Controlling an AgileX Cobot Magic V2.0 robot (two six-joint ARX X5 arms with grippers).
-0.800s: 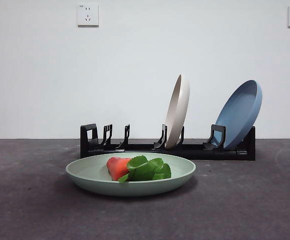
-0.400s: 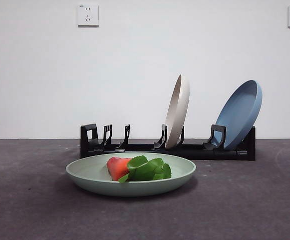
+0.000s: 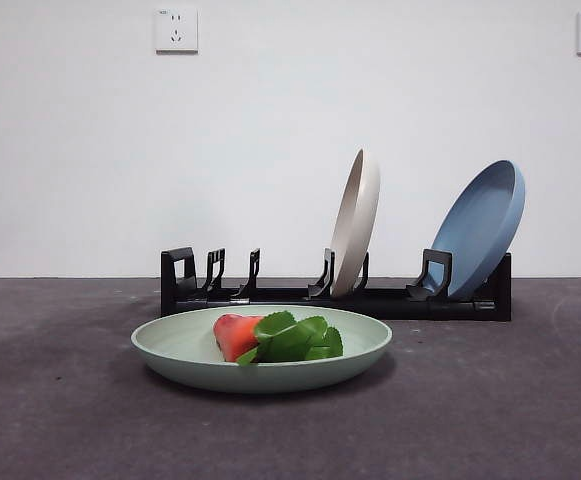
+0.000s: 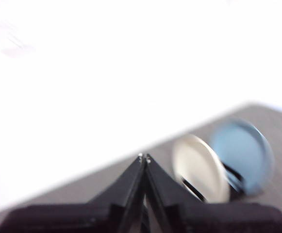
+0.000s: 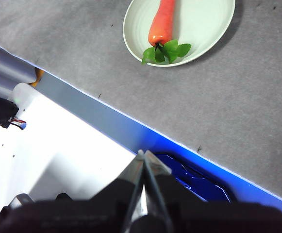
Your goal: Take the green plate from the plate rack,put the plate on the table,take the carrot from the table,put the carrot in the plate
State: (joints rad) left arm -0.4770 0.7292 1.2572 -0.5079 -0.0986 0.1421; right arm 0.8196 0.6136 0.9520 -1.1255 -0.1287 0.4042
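Note:
The green plate [image 3: 185, 347] lies flat on the dark grey table [image 3: 490, 400], in front of the black plate rack [image 3: 270, 294]. The carrot [image 3: 236, 334] rests inside the plate, its green leaves toward the front. The right wrist view shows the same plate [image 5: 204, 26] with the carrot [image 5: 162, 22] in it, far from my right gripper [image 5: 144, 156], which is shut and held back over the table's edge. My left gripper [image 4: 144, 158] is shut too, raised and away from the rack. Neither arm appears in the front view.
A beige plate [image 3: 356, 222] and a blue plate [image 3: 482, 228] stand upright in the rack's right half; both show blurred in the left wrist view, the beige plate [image 4: 199, 167] and the blue plate [image 4: 242, 153]. A blue strip [image 5: 131, 131] runs along the table's edge.

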